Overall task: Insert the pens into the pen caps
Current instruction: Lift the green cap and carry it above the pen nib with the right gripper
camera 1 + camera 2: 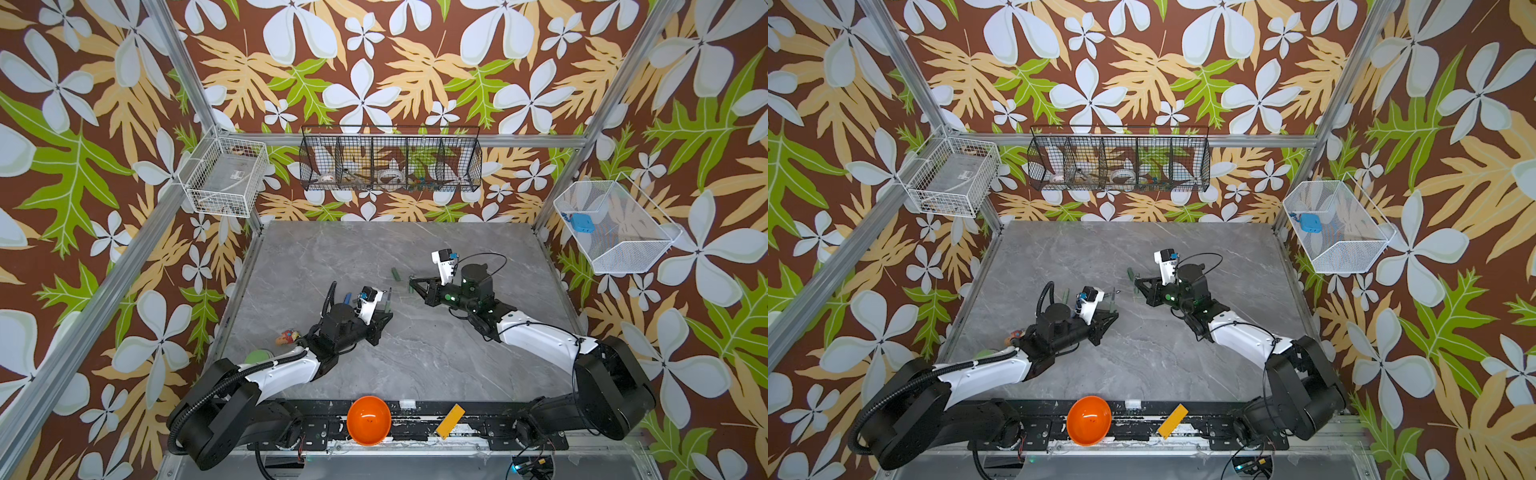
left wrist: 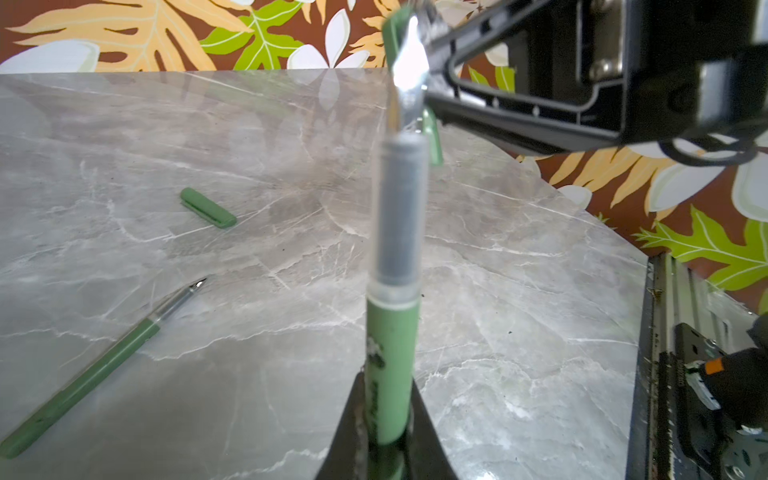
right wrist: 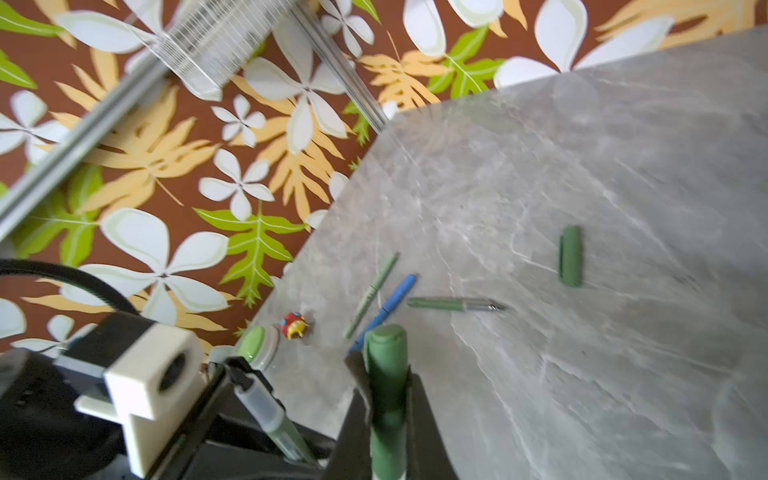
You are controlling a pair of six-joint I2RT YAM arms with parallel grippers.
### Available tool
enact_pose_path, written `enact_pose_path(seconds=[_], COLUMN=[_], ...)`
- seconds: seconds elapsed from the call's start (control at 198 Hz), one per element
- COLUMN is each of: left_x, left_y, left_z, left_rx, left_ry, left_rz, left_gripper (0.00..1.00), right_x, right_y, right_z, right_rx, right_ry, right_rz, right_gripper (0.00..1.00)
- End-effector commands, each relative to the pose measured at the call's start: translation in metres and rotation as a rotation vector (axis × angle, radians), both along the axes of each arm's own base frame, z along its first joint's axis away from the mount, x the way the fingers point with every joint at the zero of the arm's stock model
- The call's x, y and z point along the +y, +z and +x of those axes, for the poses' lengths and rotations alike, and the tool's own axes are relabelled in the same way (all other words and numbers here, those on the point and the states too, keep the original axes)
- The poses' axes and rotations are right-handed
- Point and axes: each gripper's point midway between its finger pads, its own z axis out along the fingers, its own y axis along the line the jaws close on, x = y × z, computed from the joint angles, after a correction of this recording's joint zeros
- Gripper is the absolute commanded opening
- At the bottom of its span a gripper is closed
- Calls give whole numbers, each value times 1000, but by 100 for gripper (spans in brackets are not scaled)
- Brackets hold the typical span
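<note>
My left gripper [image 2: 388, 386] is shut on a green pen [image 2: 392, 291] with a clear grip and a silver tip that sticks out past the fingers. My right gripper [image 3: 386, 370] is shut on a dark green pen cap [image 3: 386, 353]. In both top views the two grippers [image 1: 386, 309] [image 1: 411, 284] face each other mid-table, with a short gap between pen tip and cap. A loose green cap [image 1: 395, 273] [image 2: 208, 207] lies just behind them. On the table to the left lie a green pen [image 3: 453, 304], a blue pen [image 3: 386, 307] and a pale green pen [image 3: 372, 291].
A red toy [image 1: 286, 337] and a green-lidded jar [image 1: 257, 357] sit at the table's left edge. An orange bowl [image 1: 368, 419] and a yellow block [image 1: 450, 420] rest on the front rail. Wire baskets [image 1: 390, 160] hang on the walls.
</note>
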Motion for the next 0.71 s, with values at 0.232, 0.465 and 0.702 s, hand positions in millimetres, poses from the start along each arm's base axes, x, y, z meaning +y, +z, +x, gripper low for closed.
enact_pose_path(seconds=[0.232,0.465,0.702], left_x=[-13,-15,-16], left_y=[28,31,33], left_z=[-10,-12,-13], left_rx=[-64,-57,-56], left_ry=[-79,-99,-107], left_rz=[-91,-105,-105], left_gripper=[0,0,0], right_x=[19,25,30], right_y=[65,71,77], right_z=[-21,-30,-33], right_rx=[-185,-209,-223], right_ry=[125,143,163], right_rz=[155,158,175], right_gripper=[12,12,12])
